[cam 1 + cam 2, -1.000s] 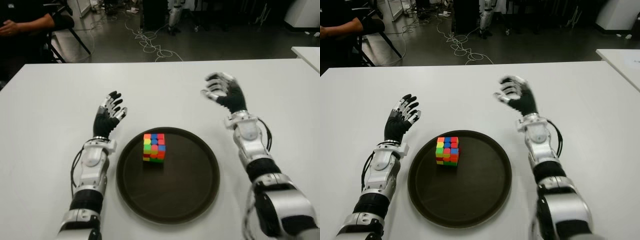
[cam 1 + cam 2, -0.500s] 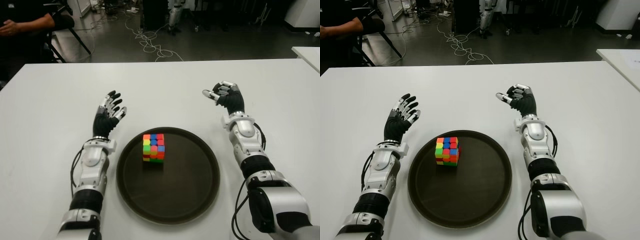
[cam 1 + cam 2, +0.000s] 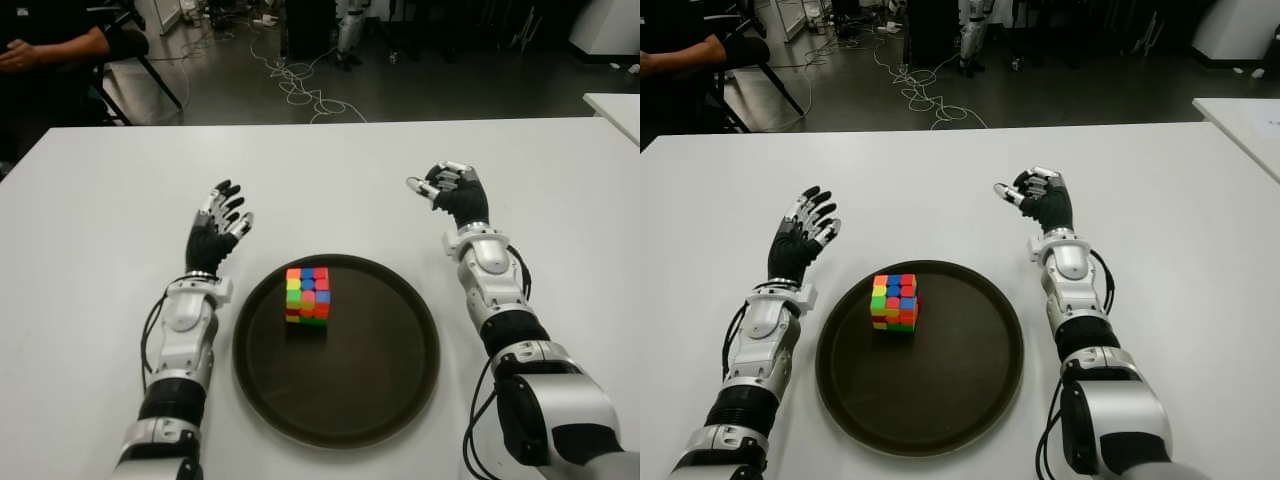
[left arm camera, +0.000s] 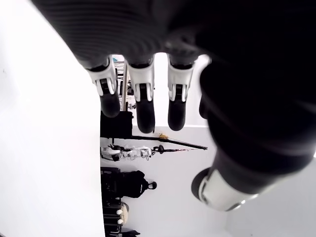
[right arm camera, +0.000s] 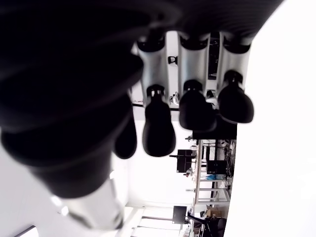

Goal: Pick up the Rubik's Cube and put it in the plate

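Left eye view: multicoloured Rubik's Cube (image 3: 307, 294) sits at eleven o'clock in the round dark plastic plate (image 3: 390, 390); left hand (image 3: 216, 237) fingers spread, right hand (image 3: 452, 194) loosely curled, both empty; a stray reach could knock the cube out

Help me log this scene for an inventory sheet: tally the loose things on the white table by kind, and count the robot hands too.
Rubik's Cube: 1, sitting in the plate
Plate: 1, dark and round, on the table
Robot hands: 2, the left hand beside the plate on its left and the right hand beyond its right rim, both holding nothing
Total: 4
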Motion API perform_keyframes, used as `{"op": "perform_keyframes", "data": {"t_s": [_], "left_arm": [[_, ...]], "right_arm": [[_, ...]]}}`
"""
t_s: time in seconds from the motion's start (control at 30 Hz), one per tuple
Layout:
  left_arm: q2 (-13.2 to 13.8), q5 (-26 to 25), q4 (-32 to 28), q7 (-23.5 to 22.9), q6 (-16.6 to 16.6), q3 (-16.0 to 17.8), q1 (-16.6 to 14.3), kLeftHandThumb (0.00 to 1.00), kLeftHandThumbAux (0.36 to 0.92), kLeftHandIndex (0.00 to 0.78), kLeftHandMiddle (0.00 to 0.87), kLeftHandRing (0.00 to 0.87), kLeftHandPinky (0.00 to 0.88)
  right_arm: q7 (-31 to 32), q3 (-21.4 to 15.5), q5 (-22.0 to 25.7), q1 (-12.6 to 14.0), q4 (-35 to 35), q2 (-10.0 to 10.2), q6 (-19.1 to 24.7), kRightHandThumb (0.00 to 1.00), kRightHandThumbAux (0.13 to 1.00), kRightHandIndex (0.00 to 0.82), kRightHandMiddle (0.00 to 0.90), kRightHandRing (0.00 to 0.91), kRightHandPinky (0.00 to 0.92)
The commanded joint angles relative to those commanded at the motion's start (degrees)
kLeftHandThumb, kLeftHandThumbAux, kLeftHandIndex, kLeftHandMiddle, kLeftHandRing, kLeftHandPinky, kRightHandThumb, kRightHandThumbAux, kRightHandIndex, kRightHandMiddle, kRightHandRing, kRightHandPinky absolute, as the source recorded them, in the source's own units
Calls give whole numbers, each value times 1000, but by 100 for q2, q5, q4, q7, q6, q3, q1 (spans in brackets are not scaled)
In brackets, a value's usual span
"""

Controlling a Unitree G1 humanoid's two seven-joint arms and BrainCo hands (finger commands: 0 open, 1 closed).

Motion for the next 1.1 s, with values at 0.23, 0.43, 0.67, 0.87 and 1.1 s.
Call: {"op": "perform_keyframes", "data": {"t_s": [0.23, 0.43, 0.67, 0.87, 1.1], "left_arm": [[-39, -18, -29, 30, 11, 7, 24, 0, 819, 117, 162, 129, 89], [-50, -3, -47, 57, -13, 0, 34, 0, 807, 125, 159, 121, 79], [-41, 5, 3, 57, -68, 5, 12, 0, 825, 144, 164, 128, 97], [-37, -7, -1, 34, -64, 5, 12, 0, 837, 127, 161, 133, 106], [-36, 14, -19, 41, -78, -7, 38, 0, 819, 129, 160, 126, 87]], "right_arm": [[19, -16, 36, 120, -166, 30, -109, 154, 879, 622, 784, 796, 795], [32, 16, 99, 600, -1117, 131, -105, 129, 877, 633, 793, 801, 796], [-54, 148, 171, 1910, -3612, 378, 299, 82, 887, 625, 784, 795, 790], [-289, 73, -56, 2340, -3999, 401, 445, 21, 865, 451, 537, 540, 499], [-464, 167, -463, 2340, -3601, 202, 677, 1, 805, 140, 213, 174, 95]]}}
